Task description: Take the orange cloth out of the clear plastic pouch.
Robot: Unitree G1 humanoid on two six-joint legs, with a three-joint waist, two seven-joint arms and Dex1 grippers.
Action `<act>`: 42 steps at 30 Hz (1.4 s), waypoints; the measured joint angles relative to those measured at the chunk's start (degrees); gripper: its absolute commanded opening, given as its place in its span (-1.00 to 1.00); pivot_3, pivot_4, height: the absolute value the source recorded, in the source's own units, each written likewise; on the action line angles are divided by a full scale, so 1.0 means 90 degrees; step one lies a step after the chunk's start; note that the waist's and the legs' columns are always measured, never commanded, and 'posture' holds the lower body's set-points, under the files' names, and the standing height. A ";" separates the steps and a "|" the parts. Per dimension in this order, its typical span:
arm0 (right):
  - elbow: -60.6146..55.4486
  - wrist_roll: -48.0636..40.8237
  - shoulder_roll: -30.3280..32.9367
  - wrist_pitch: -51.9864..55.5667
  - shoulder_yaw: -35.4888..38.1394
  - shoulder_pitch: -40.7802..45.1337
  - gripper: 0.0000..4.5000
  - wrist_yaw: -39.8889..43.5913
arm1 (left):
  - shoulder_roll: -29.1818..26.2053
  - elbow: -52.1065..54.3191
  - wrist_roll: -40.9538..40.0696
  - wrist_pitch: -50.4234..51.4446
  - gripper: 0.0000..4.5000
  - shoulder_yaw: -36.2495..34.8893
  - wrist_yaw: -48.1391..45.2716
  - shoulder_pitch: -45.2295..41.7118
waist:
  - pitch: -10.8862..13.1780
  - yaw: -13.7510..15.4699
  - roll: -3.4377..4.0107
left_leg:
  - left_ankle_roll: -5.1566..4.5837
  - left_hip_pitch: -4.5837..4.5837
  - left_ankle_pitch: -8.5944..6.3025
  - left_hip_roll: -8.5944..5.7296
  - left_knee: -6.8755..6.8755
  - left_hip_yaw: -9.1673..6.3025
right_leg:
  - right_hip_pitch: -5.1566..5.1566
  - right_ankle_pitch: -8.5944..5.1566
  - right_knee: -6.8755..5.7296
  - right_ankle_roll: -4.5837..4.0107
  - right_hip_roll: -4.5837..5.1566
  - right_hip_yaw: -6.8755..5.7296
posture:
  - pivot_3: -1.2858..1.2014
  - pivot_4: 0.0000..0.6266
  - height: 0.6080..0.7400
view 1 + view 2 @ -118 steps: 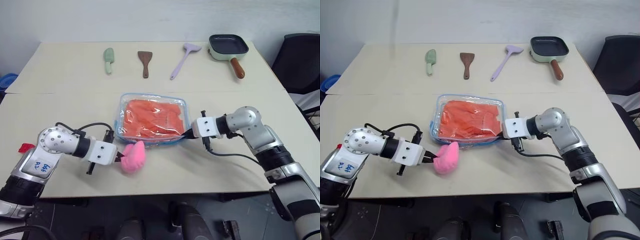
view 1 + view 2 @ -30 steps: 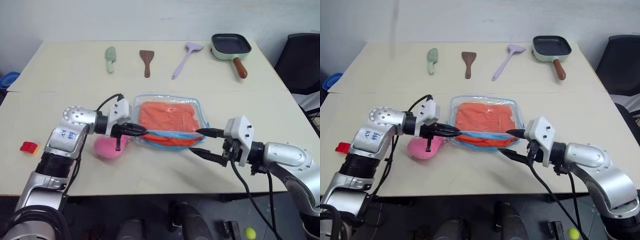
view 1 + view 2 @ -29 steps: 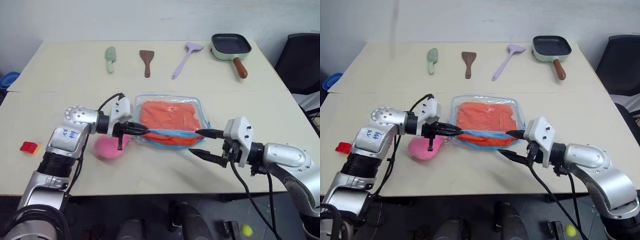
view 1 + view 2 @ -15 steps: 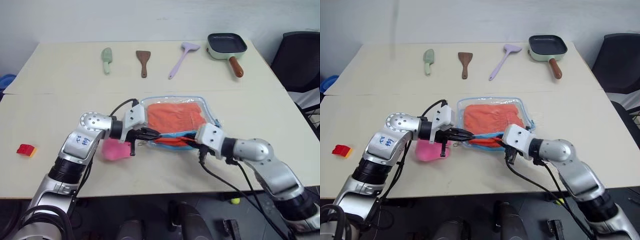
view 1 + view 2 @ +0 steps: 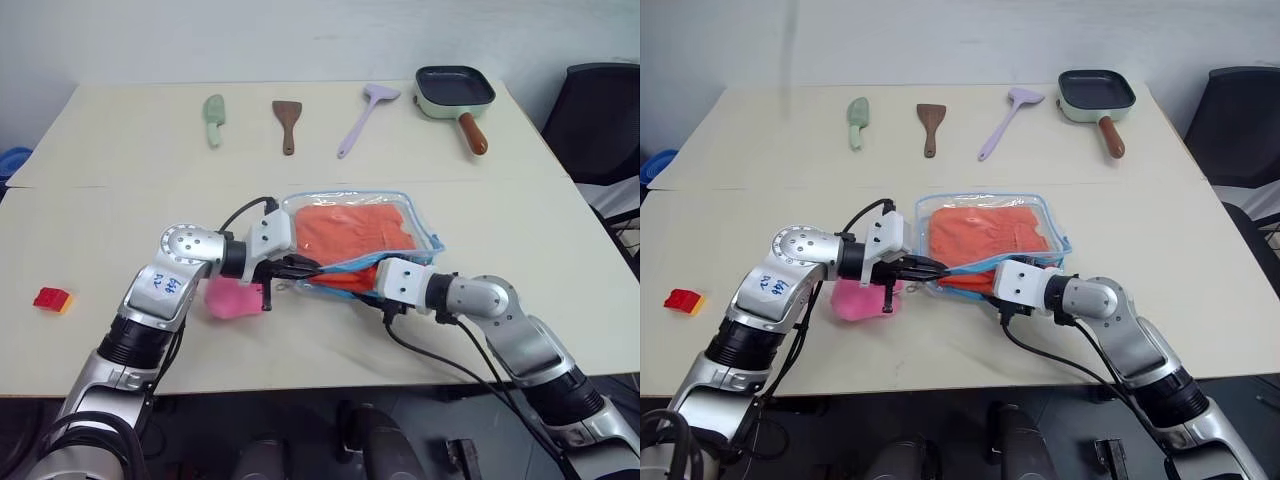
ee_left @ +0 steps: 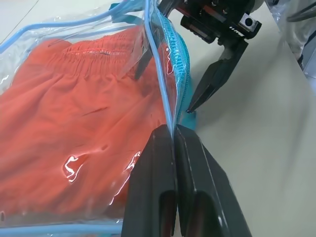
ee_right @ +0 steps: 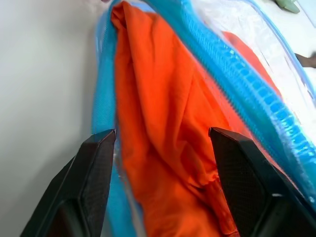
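The clear plastic pouch with light blue zipper edging (image 5: 360, 235) lies at the middle of the pale beige bench (image 5: 120, 200), its near edge lifted off the surface. The bright orange cloth (image 5: 355, 228) sits inside the pouch, with a fold of it showing at the opened near edge. The left tool (image 5: 312, 268) has its two black fingers pressed together on the blue zipper edge of the pouch, clamping it at the near-left corner. The right tool (image 7: 160, 148) has its fingers set wide apart, straddling the orange fold at the pouch mouth; one finger (image 6: 217, 74) stands outside the zipper edge, and no grip on the cloth is evident. A fluffy pink plush (image 5: 228, 298) rests on the bench just left of the pouch, beneath the left arm. A small red block (image 5: 52, 299) lies at the far left of the bench. Along the far edge lie a green scoop (image 5: 214, 118), a brown spatula (image 5: 288, 124), a lilac spatula (image 5: 364, 115) and a mint square pan with a brown handle (image 5: 455, 92).
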State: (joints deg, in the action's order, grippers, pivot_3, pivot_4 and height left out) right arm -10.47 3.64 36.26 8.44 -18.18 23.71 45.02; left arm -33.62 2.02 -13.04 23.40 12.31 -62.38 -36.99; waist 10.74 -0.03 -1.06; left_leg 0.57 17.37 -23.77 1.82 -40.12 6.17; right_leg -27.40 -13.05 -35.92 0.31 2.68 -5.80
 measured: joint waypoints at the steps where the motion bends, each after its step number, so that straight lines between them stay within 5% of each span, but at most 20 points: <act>1: 0.0049 0.0034 -0.0057 -0.0047 -0.0012 0.0013 0.40 0.0006 | -0.0002 0.0012 0.0000 0.0000 -1.00 -0.0001 0.0010 0.0018 | 0.0000 -0.0001 0.0000 | 0.0000 0.0000 0.0000 0.0000 0.0000 0.0000 | 0.0000 0.0000 0.0000 0.0000 0.0000 0.0000 | 0.03 -0.52 1.00; 17: 0.0759 0.0796 -0.0497 -0.0715 -0.0188 0.0266 0.40 -0.0162 | -0.0018 0.0191 -0.0020 0.0109 -1.00 -0.0019 0.0030 0.0104 | 0.0000 -0.0020 0.0000 | 0.0001 -0.0008 0.0001 0.0007 0.0000 0.0003 | 0.0003 0.0000 -0.0005 -0.0001 0.0000 0.0005 | 0.03 -0.52 1.00; 42: 0.1202 0.0151 -0.1049 0.0078 0.0101 0.0511 0.40 0.0048 | -0.0088 0.0185 0.0075 -0.0174 -1.00 -0.0038 0.0032 0.0177 | 0.0000 -0.0022 0.0000 | 0.0001 -0.0009 0.0001 0.0022 0.0000 0.0005 | 0.0001 0.0000 -0.0007 -0.0001 0.0001 0.0006 | 0.03 -0.52 1.00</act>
State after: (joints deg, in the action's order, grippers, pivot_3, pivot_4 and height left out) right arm 0.35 5.00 26.81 9.14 -17.27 28.30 45.45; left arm -34.41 3.69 -12.37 21.83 11.97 -62.09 -35.40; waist 10.73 -0.23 -1.06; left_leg 0.58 17.29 -23.76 2.03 -40.13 6.21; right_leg -27.39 -13.05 -35.98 0.30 2.68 -5.75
